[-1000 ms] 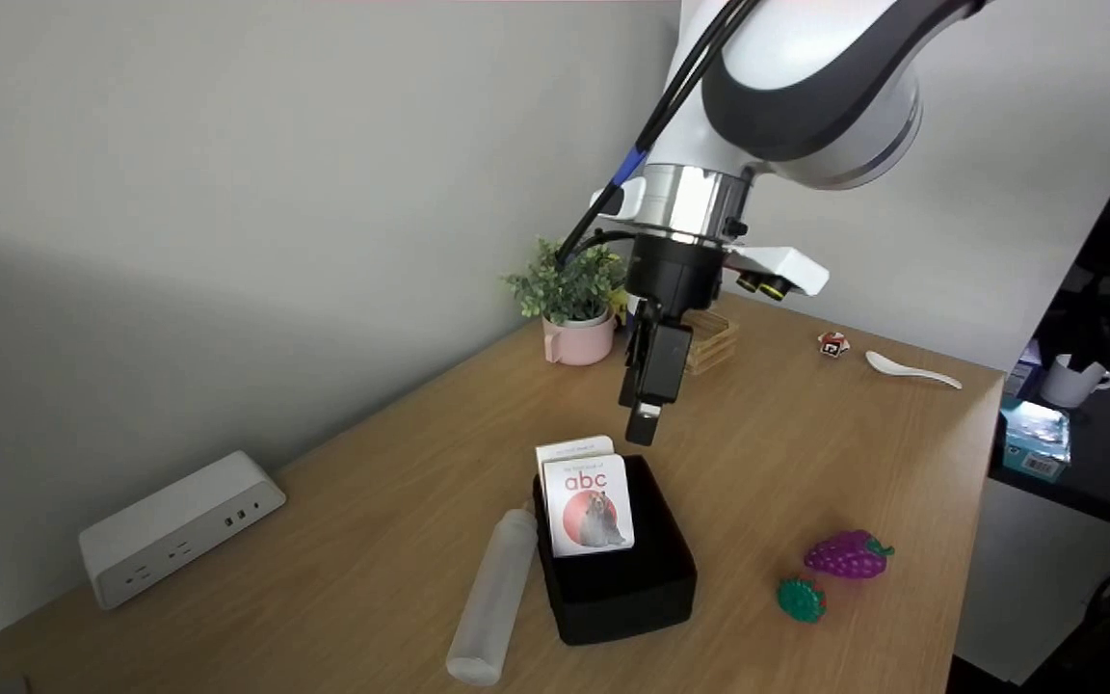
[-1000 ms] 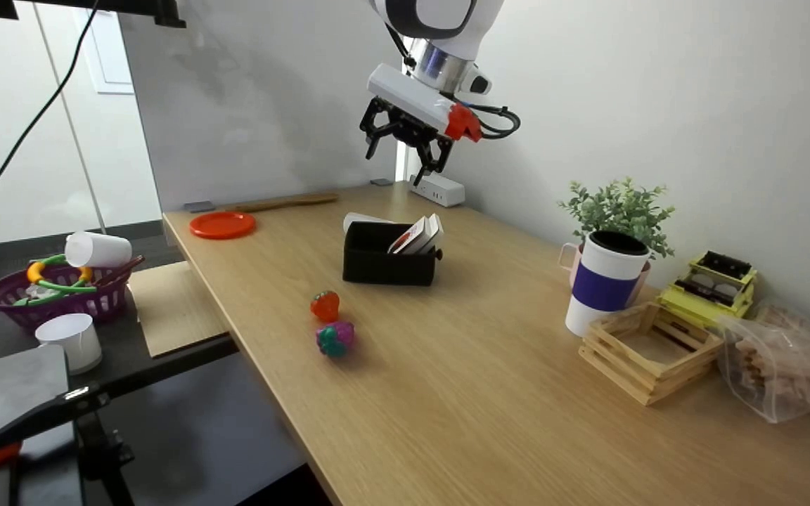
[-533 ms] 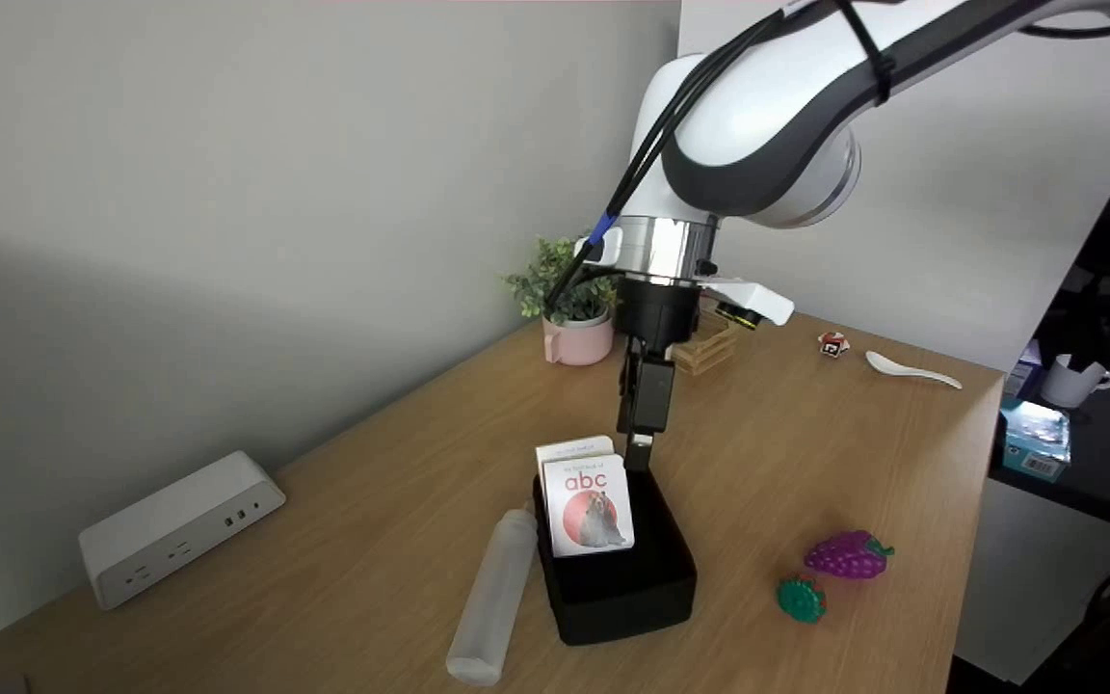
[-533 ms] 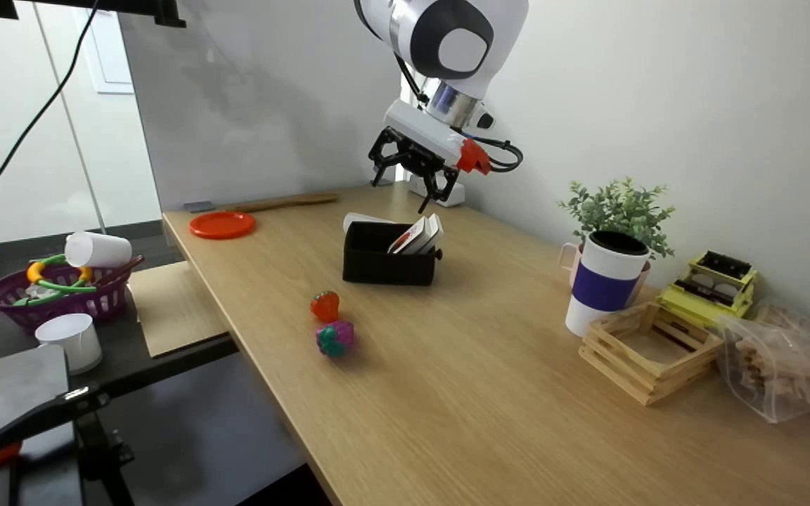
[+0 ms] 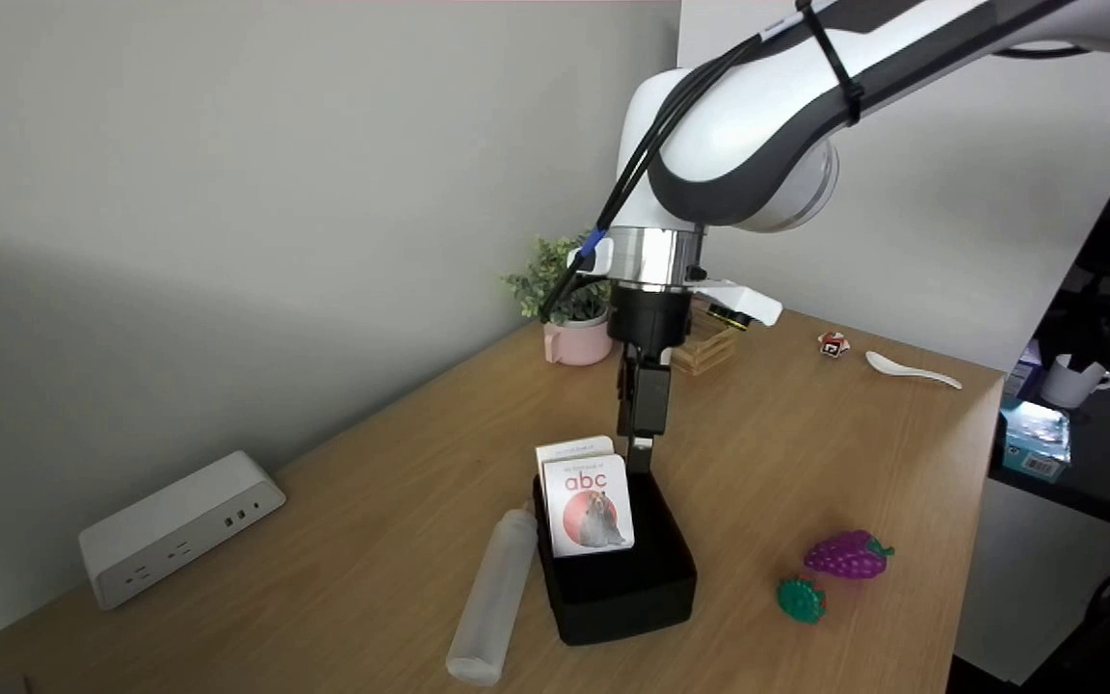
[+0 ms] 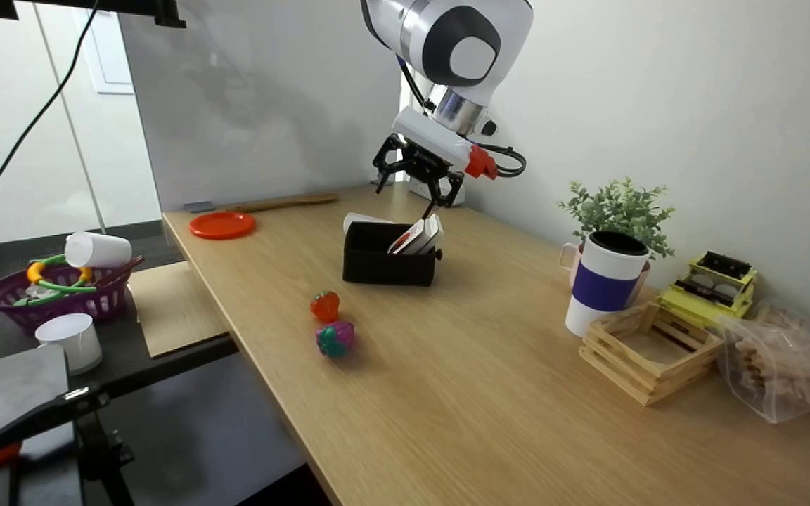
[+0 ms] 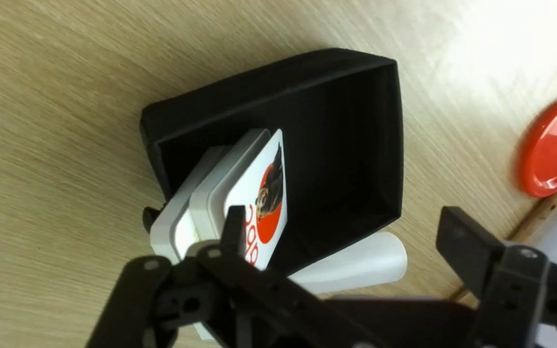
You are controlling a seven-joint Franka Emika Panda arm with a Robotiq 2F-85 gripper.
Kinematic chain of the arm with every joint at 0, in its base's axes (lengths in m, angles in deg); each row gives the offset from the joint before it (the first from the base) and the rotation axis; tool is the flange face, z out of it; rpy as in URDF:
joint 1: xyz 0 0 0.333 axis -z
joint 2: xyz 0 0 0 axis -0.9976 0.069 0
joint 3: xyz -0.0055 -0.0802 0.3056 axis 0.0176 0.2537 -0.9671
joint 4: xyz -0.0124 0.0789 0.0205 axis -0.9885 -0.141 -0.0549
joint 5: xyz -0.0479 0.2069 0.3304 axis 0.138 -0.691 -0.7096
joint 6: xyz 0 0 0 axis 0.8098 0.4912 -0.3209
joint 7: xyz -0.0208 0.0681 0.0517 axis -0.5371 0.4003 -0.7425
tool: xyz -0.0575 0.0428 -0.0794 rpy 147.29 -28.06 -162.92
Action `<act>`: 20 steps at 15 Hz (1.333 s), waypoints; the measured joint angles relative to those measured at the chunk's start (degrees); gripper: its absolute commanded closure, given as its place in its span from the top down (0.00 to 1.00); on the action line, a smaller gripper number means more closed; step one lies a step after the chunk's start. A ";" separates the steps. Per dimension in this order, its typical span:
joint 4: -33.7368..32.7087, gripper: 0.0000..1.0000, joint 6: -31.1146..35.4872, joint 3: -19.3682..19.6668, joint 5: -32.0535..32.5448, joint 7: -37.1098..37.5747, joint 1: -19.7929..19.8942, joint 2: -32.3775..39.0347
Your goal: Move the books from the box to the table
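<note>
The black box (image 5: 627,617) stands on the wood-grain table (image 5: 372,540). Two white books lean inside it at one end, tops above the rim. The front book (image 5: 589,506) has a red-pink circle and "abc" on its cover; it also shows in the wrist view (image 7: 271,208). The other book (image 5: 574,447) is behind it, mostly hidden. My gripper (image 6: 403,202) is open and empty above the box. In the wrist view my gripper (image 7: 344,212) has one finger overlapping the abc book and the other over the table past the box; contact cannot be told.
A white bottle (image 5: 492,598) lies along the box's side. A toy grape bunch (image 5: 848,555) and a strawberry (image 6: 325,306) lie near the table edge. A red plate (image 6: 222,225), a wooden crate (image 6: 651,351), a tumbler (image 6: 605,281) and a white power strip (image 5: 179,525) stand farther off.
My gripper has come down towards the box and the books, mostly in the first half second, and stays open. The books and the box have not moved.
</note>
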 measured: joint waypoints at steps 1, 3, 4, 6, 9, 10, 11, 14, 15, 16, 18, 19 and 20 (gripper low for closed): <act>0.03 1.00 0.17 -0.04 0.00 0.00 0.01 0.00; 0.03 1.00 0.28 -0.10 0.00 0.00 0.04 0.02; 0.02 1.00 0.28 -0.15 0.00 0.00 0.04 0.09; -0.01 1.00 0.21 -0.27 0.00 0.00 0.03 0.39; -0.34 1.00 0.00 -0.59 0.06 -0.01 0.03 1.10; -0.72 1.00 -0.12 -0.67 0.11 -0.01 0.01 1.51; -1.14 1.00 -0.22 -0.75 0.26 -0.01 0.00 2.06; -2.42 1.00 -0.40 -0.88 0.90 0.00 -0.01 3.72; -2.79 1.00 -0.42 -0.88 1.30 0.07 -0.01 4.16; -3.19 1.00 -0.45 -0.88 1.76 0.21 -0.01 4.53; -3.85 1.00 -0.49 -0.88 2.65 0.77 -0.01 5.08; -4.01 1.00 -0.51 -0.88 3.06 1.08 -0.01 5.16; -4.17 1.00 -0.57 -0.88 3.49 1.47 -0.01 5.18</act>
